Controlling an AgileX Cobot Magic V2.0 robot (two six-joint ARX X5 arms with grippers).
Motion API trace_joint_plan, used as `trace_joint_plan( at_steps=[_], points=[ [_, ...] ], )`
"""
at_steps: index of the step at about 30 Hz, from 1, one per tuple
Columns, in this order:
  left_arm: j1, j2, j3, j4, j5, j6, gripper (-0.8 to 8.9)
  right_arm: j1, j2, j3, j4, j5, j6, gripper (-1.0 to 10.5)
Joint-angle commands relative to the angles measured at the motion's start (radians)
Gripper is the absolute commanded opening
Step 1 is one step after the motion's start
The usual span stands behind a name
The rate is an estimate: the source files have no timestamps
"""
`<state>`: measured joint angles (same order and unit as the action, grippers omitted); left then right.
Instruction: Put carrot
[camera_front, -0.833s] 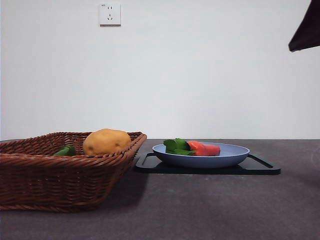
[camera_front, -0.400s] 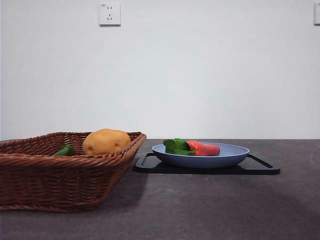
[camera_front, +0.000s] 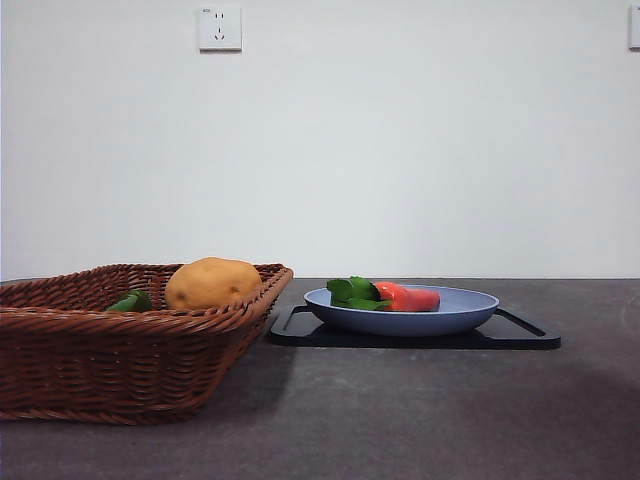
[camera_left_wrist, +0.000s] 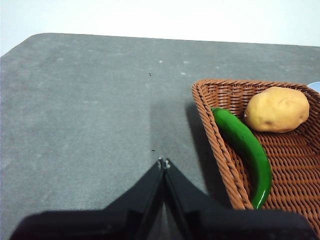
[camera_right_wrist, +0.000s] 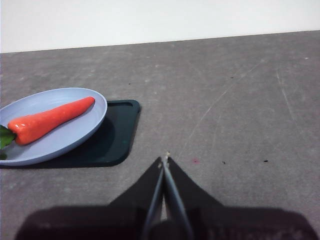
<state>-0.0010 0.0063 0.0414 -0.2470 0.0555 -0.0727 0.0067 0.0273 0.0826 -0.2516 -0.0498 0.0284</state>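
The orange-red carrot (camera_front: 408, 297) with green leaves (camera_front: 354, 293) lies in a pale blue plate (camera_front: 455, 318) on a black tray (camera_front: 520, 336). It also shows in the right wrist view (camera_right_wrist: 50, 119), lying on the plate (camera_right_wrist: 75, 137). My right gripper (camera_right_wrist: 164, 161) is shut and empty, held over bare table apart from the plate. My left gripper (camera_left_wrist: 163, 163) is shut and empty over bare table beside the wicker basket (camera_left_wrist: 225, 155). Neither gripper shows in the front view.
The brown wicker basket (camera_front: 90, 350) holds a yellow-brown potato (camera_front: 212, 283) and a green pepper (camera_front: 130, 301); both also show in the left wrist view, the potato (camera_left_wrist: 276, 109) and the pepper (camera_left_wrist: 245, 147). A wall socket (camera_front: 220, 28) is behind.
A dark arm tip at the top right corner of the front view one second ago has left the view. The carrot, plate and basket have not moved.
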Motion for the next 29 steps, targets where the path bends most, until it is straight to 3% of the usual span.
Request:
trace_joint_plan(
  at_steps=[1,8,12,29],
  points=[
    [0.002,-0.004,-0.011,0.007,0.001,-0.01,0.08,0.0,-0.015,-0.027,0.012,-0.002,-0.011,0.0],
    [0.002,-0.004,-0.011,0.008,0.001,-0.01,0.08,0.0,-0.027,-0.072,0.066,-0.003,-0.011,0.0],
    [0.002,-0.004,-0.011,0.007,0.001,-0.01,0.08,0.0,-0.027,-0.074,0.073,-0.003,0.035,0.0],
    [0.002,-0.004,-0.011,0.007,0.001,-0.01,0.08,0.0,-0.027,-0.074,0.073,0.003,0.034,0.0]
  ],
)
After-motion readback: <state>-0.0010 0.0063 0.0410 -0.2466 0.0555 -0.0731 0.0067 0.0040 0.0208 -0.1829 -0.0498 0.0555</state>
